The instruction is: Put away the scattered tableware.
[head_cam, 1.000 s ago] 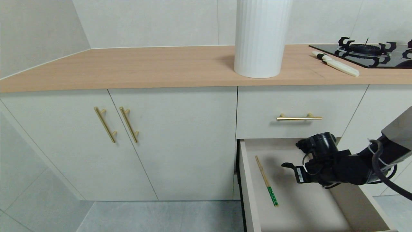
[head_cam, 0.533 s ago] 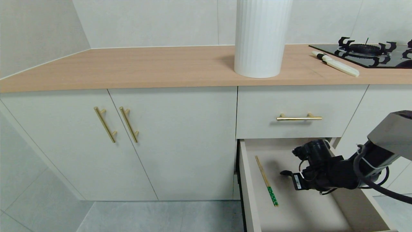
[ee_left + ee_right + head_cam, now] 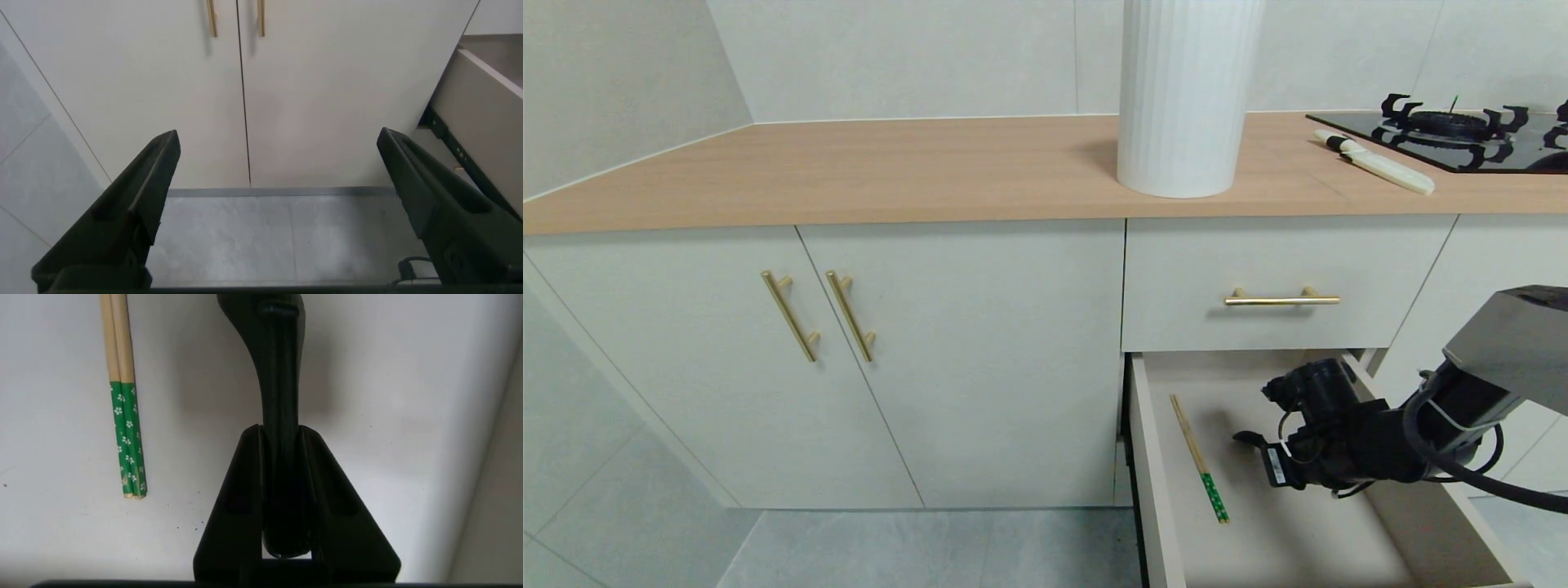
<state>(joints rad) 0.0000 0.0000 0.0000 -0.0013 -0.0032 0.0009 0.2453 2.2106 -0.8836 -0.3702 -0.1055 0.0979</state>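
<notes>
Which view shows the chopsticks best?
Head view: the chopsticks lie full length in the open drawer. The right wrist view gives their green ends close up; the left wrist view faces cabinet doors.

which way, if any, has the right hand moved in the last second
Yes. The right hand with its black utensil has sunk lower into the open drawer, edging toward the chopsticks.

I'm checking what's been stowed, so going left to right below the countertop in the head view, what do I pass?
Left cabinet door handle → right cabinet door handle → chopsticks lying in the open drawer → black utensil clamped in the right gripper.
</notes>
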